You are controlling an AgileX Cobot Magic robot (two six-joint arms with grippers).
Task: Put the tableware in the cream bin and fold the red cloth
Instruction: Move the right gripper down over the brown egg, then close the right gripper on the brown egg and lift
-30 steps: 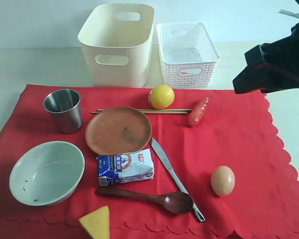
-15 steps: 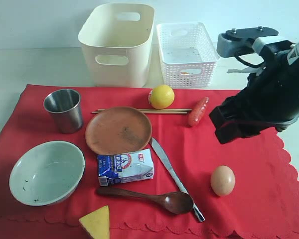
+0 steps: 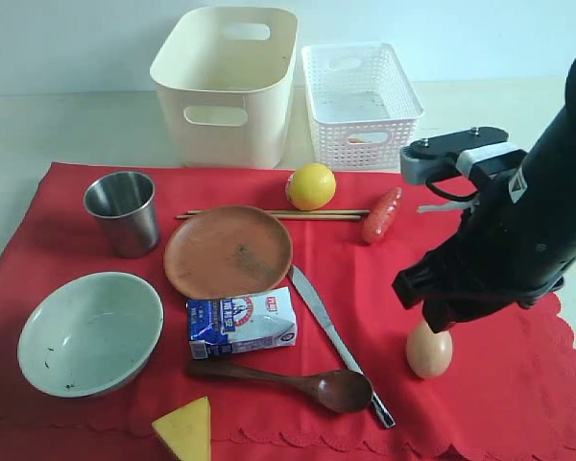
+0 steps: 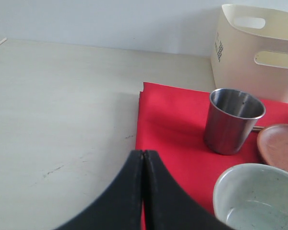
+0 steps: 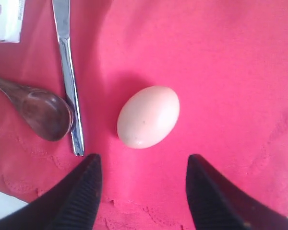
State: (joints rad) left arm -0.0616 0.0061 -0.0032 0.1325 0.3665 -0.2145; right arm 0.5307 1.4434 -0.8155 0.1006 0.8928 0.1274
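Exterior view: the red cloth (image 3: pixel 480 240) carries one steel cup (image 3: pixel 123 211), one plate (image 3: pixel 228 252), one bowl (image 3: pixel 89 331), one spoon (image 3: pixel 288 379), one knife (image 3: pixel 331 331) and two chopsticks (image 3: pixel 269 214); the cream bin (image 3: pixel 226 86) stands beyond its far edge. The knife looks thin, stiff and slippery: pinch its handle

Left wrist view: left gripper (image 4: pixel 143 158) pressed together at the cloth's left edge

Right wrist view: right gripper (image 5: pixel 143 167) spread over the egg (image 5: pixel 148 116)

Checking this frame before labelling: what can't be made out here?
- Egg: exterior view, top hidden by the right arm.
- Cheese: exterior view, cut off by the bottom edge.
- Cream bin: exterior view, floor hidden by its front wall.
- Left gripper: outside the exterior view; only its wrist view shows it, shut.
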